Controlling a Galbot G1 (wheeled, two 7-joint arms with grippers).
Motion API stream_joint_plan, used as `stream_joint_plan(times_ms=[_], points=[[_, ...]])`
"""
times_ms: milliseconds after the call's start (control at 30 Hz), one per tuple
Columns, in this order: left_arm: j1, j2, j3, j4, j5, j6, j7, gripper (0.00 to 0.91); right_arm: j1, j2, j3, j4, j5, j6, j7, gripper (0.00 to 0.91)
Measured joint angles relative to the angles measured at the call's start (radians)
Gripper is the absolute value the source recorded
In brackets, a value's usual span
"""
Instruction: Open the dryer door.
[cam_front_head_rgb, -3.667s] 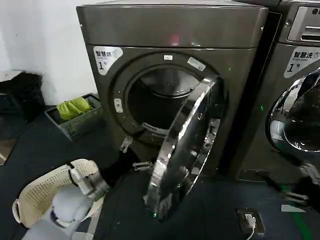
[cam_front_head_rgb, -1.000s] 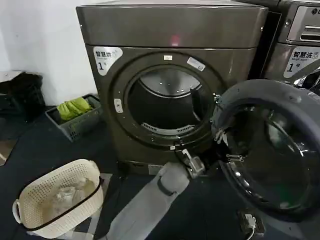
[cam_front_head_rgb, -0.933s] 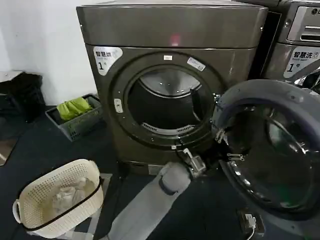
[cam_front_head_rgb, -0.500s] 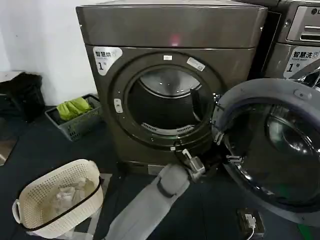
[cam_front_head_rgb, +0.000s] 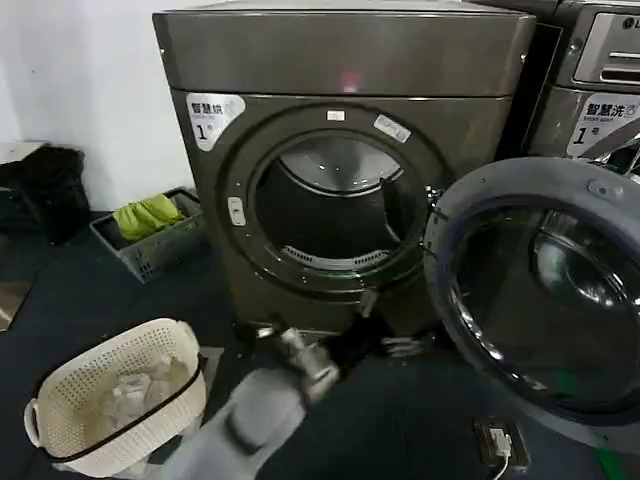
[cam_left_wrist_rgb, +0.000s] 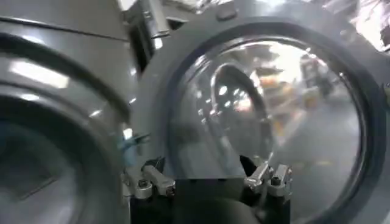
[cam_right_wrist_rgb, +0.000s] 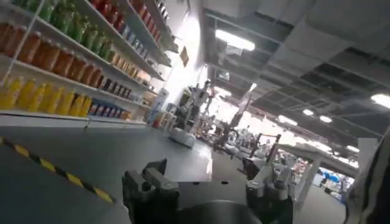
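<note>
Door (cam_front_head_rgb: 545, 300) of the dryer (cam_front_head_rgb: 340, 150) is swung wide open to the right, its grey inner face and domed glass turned toward the room, and the round drum opening (cam_front_head_rgb: 335, 215) is exposed. Left tool (cam_front_head_rgb: 395, 345) is held low in front of the dryer, just beside the door's near edge, fingers spread and gripping nothing. Right tool (cam_right_wrist_rgb: 207, 182) is seen with fingers apart, empty. A cream laundry basket (cam_front_head_rgb: 110, 395) stands on the floor at the left.

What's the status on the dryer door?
Left gripper open, low in front of the dryer, touching nothing. Dryer door swung wide open, drum exposed. Nothing blocking.
</note>
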Motion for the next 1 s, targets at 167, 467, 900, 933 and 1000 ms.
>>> stream_joint_plan(times_ms=[167, 467, 900, 933, 1000], points=[[0.158, 0.119, -0.14, -0.13, -0.026, 0.049, -0.052, 0.907, 0.005, 0.003, -0.015, -0.001, 0.002, 0.005, -0.009, 0.907], [0.36, 0.207, -0.431, -0.239, -0.236, 0.316, -0.215, 0.907, -0.001, 0.004, -0.017, -0.004, 0.014, -0.002, -0.018, 0.907], [0.522, 0.283, -0.883, -0.2, -0.622, 0.557, -0.492, 0.907, 0.01, 0.005, -0.048, -0.002, 0.013, -0.005, -0.032, 0.907], [0.528, 0.287, -0.915, -0.188, -0.67, 0.558, -0.527, 0.907, 0.009, 0.006, -0.049, -0.002, 0.013, -0.005, -0.034, 0.907], [0.538, 0.295, -0.964, -0.165, -0.763, 0.558, -0.589, 0.907, 0.007, 0.007, -0.052, 0.0, 0.013, -0.003, -0.037, 0.907]])
